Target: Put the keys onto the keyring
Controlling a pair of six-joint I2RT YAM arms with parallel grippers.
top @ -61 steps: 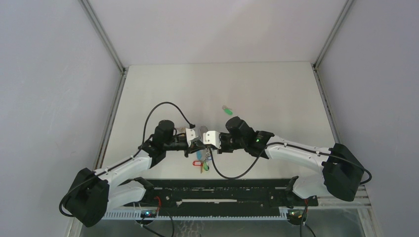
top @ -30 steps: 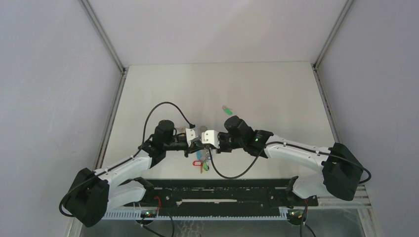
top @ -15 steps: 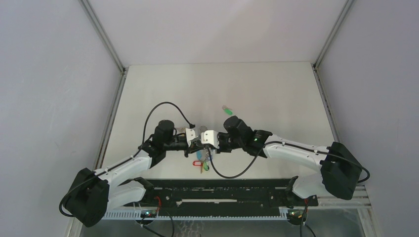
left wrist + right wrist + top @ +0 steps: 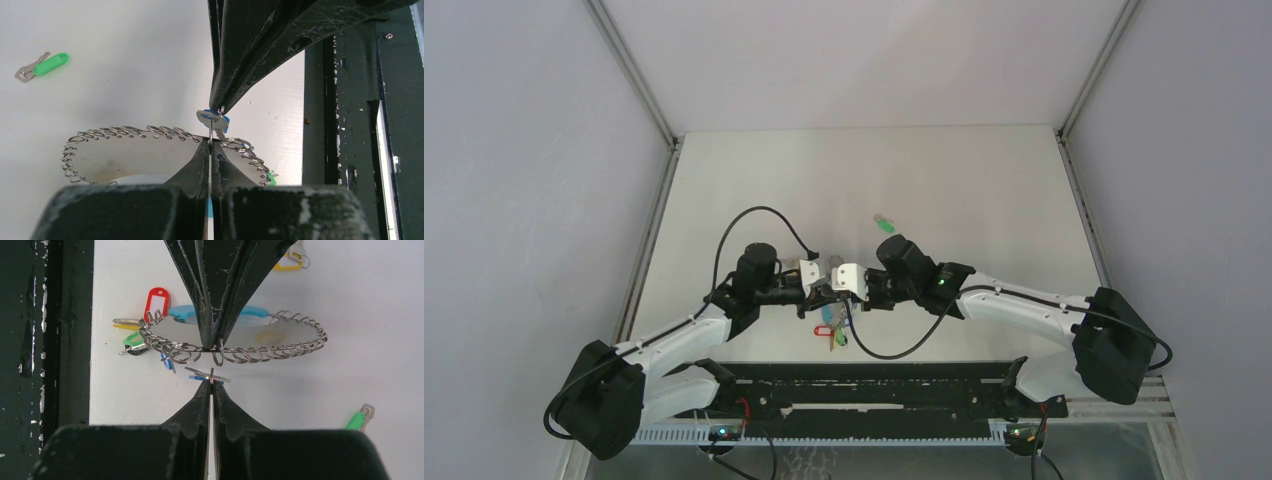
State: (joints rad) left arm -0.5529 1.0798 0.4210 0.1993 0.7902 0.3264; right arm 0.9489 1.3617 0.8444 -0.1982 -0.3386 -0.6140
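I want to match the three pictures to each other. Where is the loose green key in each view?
Top external: the green key lies just above the picture's centre.
Left wrist: green key at upper left.
Right wrist: green key at the lower right edge.
Shared landmark: the keyring, central in both wrist views; in the top view mainly its coloured tags show, below centre.

The left claw (image 4: 823, 291) and right claw (image 4: 836, 292) meet tip to tip, both closed, over the pale flat surface (image 4: 964, 180). Just nearside of them, the thin silver wire keyring (image 4: 824, 327) shows red, blue and green tags, partly hidden by the tips. A small silver green-headed key (image 4: 883, 223) lies beyond the right claw, apart from it.
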